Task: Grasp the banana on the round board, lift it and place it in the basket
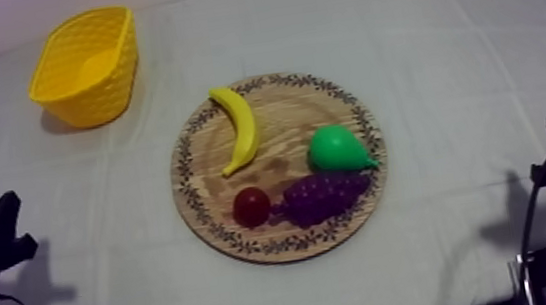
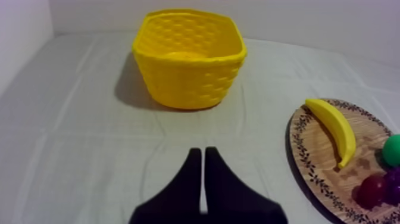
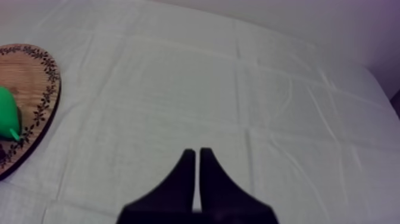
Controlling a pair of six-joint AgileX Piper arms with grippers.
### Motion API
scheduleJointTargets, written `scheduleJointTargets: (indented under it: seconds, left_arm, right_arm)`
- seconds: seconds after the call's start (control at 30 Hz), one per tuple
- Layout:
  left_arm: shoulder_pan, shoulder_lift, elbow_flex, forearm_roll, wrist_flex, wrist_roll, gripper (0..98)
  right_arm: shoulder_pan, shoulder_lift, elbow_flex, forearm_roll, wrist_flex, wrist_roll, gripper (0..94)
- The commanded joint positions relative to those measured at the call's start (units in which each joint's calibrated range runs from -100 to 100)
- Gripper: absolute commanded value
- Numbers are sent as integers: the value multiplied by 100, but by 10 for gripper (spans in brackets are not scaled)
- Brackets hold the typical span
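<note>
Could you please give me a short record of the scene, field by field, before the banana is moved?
banana: lying on the wooden board, on the side nearest the basket, untouched
yellow basket: upright on the cloth, apart from the board
other fruit on board: pear, grapes, small red fruit
left tool: shut on nothing, facing the basket
right tool: shut on nothing, over bare cloth beside the board
</note>
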Motion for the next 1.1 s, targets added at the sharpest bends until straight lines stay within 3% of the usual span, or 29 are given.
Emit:
scheduleJointTargets:
  seconds: [0.0,1.07]
  left_arm:
    - [0,0,-1,-3,0,0,1]
    - [-29,0,-1,-3,9,44,1]
  right_arm:
    - [3,-5,5,1,1,-4,4]
    - [3,-5,5,1,1,-4,4]
